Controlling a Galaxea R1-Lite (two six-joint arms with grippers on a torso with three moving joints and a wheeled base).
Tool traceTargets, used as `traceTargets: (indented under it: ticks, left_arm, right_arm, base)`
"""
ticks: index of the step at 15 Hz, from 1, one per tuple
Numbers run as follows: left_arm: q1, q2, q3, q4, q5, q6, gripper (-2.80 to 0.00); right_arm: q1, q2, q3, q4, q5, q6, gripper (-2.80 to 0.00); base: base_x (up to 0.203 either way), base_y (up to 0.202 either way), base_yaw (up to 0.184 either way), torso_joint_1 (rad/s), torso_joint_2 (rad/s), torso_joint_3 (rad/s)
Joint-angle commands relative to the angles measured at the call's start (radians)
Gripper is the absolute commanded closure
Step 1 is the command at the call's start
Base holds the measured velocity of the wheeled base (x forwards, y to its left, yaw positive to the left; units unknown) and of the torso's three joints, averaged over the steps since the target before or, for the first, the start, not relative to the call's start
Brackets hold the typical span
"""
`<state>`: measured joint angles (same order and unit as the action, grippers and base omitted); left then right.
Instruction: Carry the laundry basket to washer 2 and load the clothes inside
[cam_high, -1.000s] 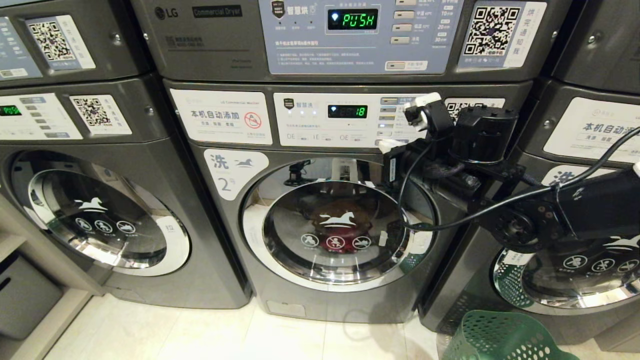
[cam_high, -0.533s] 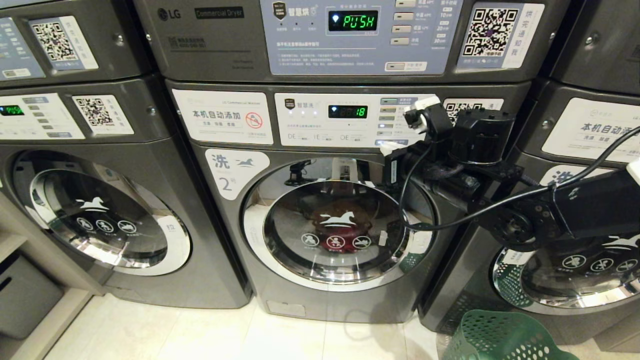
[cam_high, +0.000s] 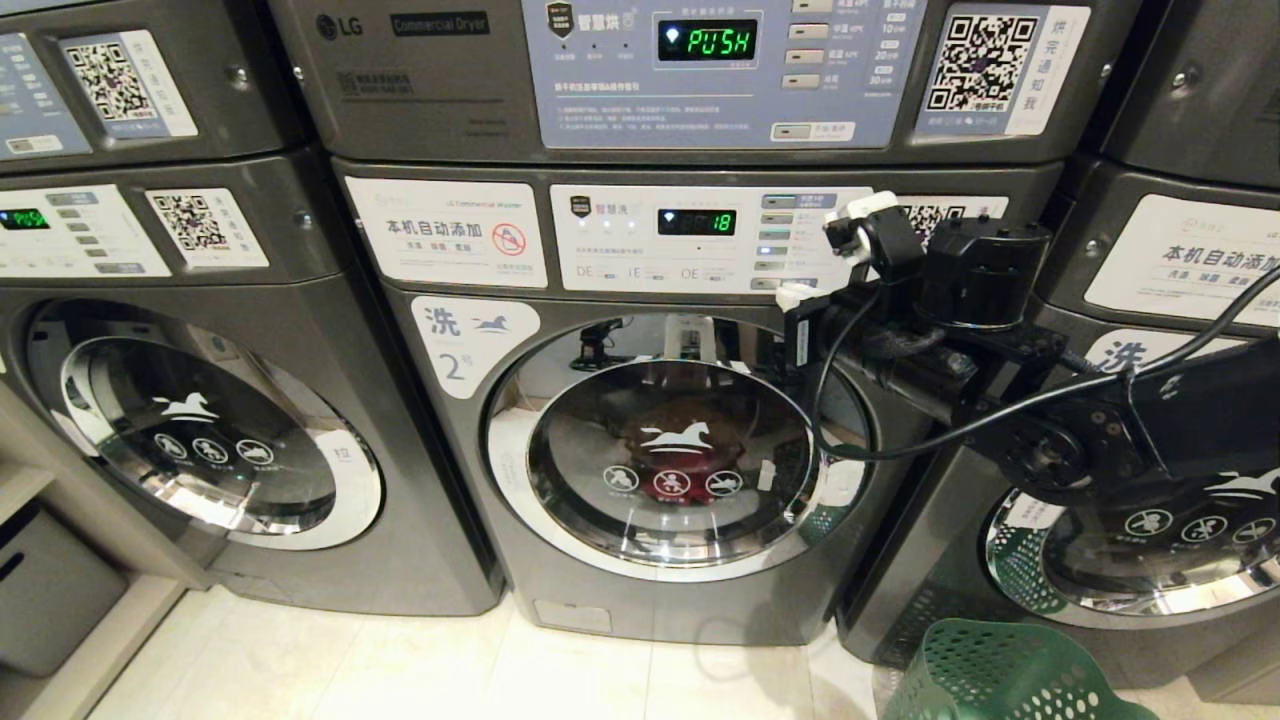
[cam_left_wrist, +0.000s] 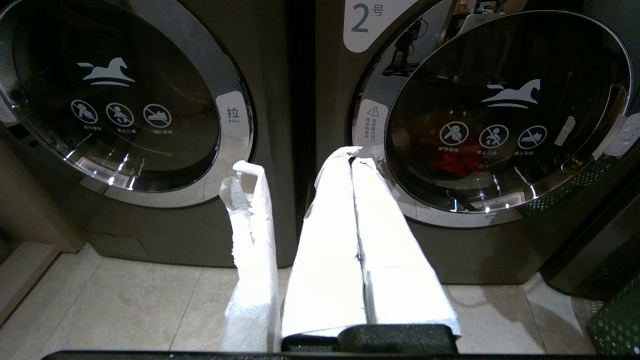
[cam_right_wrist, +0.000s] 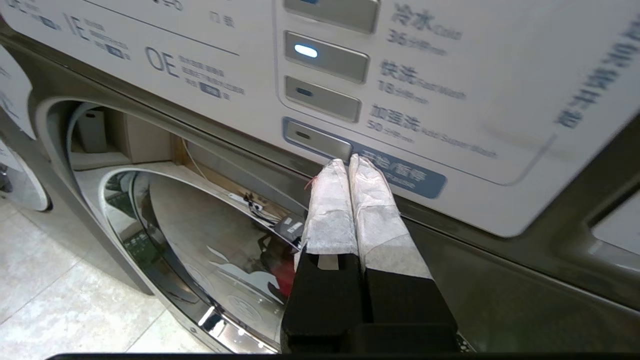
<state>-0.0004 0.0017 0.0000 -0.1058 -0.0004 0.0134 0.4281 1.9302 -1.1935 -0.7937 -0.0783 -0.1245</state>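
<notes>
Washer 2 (cam_high: 640, 420) is the landmark. Its door is shut, and the clothes (cam_left_wrist: 457, 160) show red through the glass, so loading looks done.

Right gripper (cam_right_wrist: 350, 162): fingers pressed together, holding nothing, tips at the lower edge of washer 2's control panel (cam_high: 700, 240), beside the bottom button in the column (cam_right_wrist: 317, 140). My read is that the closed fingers serve as a single poking tip for a button. Whether they touch the panel I can't tell. The fast-wash button (cam_right_wrist: 326, 55) above is lit, and the display (cam_high: 696, 222) reads 18.

Left gripper (cam_left_wrist: 352, 165): also closed and empty, low in front of washer 2, pointing at the gap between it and the washer 1 door (cam_left_wrist: 120, 100). Looks parked.

The laundry basket (cam_high: 1000, 675) sits on the floor to the right of washer 2, in front of the neighbouring washer (cam_high: 1130, 540). Its inside is hidden.

The dryer (cam_high: 700, 70) stacked above washer 2 shows PUSH. The right gripper blocks part of washer 2's panel; the right arm's cable (cam_high: 830, 400) hangs across the door rim.
</notes>
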Motion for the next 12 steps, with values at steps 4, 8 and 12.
traceTargets:
  ticks: [4,8,12]
  left_arm:
    - [0.0,0.0,0.04,-0.002,-0.001,0.0,0.0]
    - [0.0,0.0,0.04,-0.002,-0.001,0.0,0.0]
    - [0.0,0.0,0.04,-0.002,-0.001,0.0,0.0]
  right_arm:
    - [0.014,-0.019,0.018,-0.007,0.02,-0.003,0.0]
    - [0.018,-0.067,0.124,-0.005,0.043,-0.005,0.0]
    - [0.02,-0.127,0.223,-0.01,0.071,-0.001,0.0]
  base:
    - [0.0,0.0,0.0,0.0,0.0,0.0]
    - [0.0,0.0,0.0,0.0,0.0,0.0]
    - [0.0,0.0,0.0,0.0,0.0,0.0]
